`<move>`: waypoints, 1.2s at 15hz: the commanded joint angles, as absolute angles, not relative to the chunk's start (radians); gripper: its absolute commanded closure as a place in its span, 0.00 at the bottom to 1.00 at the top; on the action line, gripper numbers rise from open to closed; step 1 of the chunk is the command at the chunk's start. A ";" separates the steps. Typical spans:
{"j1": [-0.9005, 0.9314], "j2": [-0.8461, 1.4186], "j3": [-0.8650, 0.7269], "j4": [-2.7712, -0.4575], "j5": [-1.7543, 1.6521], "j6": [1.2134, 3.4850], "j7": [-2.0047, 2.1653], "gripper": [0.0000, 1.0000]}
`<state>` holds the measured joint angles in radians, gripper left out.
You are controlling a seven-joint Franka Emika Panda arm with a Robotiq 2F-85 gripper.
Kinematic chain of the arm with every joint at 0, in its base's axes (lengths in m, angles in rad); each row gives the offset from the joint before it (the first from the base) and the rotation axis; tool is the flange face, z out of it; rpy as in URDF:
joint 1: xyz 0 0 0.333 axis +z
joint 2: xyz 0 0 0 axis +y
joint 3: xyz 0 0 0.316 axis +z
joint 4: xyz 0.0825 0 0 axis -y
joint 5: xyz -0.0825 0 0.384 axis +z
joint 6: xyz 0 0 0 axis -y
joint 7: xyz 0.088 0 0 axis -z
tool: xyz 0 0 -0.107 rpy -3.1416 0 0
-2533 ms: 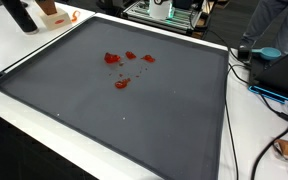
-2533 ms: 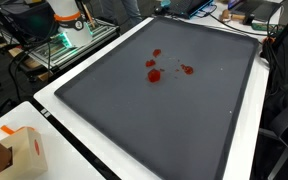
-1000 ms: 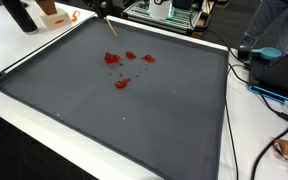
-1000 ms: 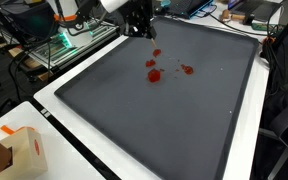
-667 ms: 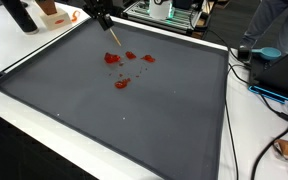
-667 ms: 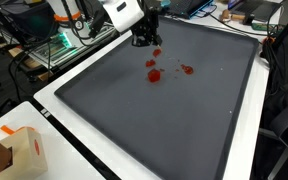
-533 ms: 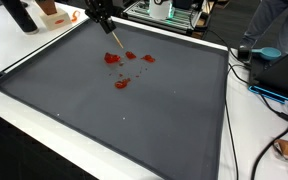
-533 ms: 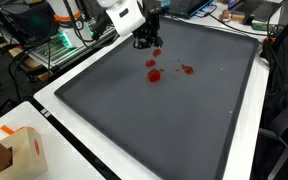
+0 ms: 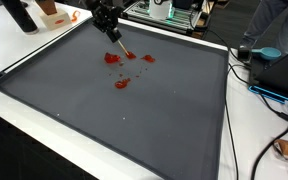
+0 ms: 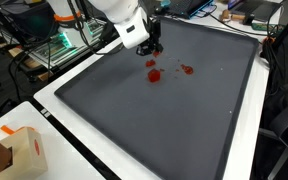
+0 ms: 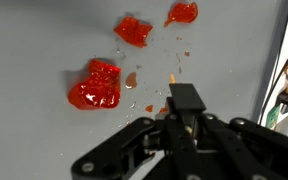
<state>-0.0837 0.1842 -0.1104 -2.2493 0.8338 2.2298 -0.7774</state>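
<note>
Tool [image 11: 184,108] pinching thin stick [image 9: 118,46]; stick tip just beside red blobs [image 11: 96,84] on grey mat [image 9: 134,115].

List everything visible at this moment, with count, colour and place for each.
mat: one, dark grey, covers most of the table.
table: one, white, under the mat.
red blobs: about four plus small specks, red, on the mat near the stick's tip.
box: one, orange and white, on a table corner off the mat.
cables: several, black and blue, on the table beside the mat.
thin stick: one, light brown with an orange tip, slanting down from the gripper toward the blobs.
gripper: one, black, above the mat beside the blobs, closed on the stick.
</note>
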 commanded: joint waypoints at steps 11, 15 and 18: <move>-0.084 0.152 -0.073 -2.238 0.654 2.299 -0.529 0.97; -0.086 0.100 -0.069 -2.246 0.541 2.299 -0.442 0.97; -0.083 0.058 -0.072 -2.249 0.430 2.289 -0.367 0.97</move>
<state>-0.0818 0.1136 -0.0767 -2.2233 0.5307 2.2911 -0.4453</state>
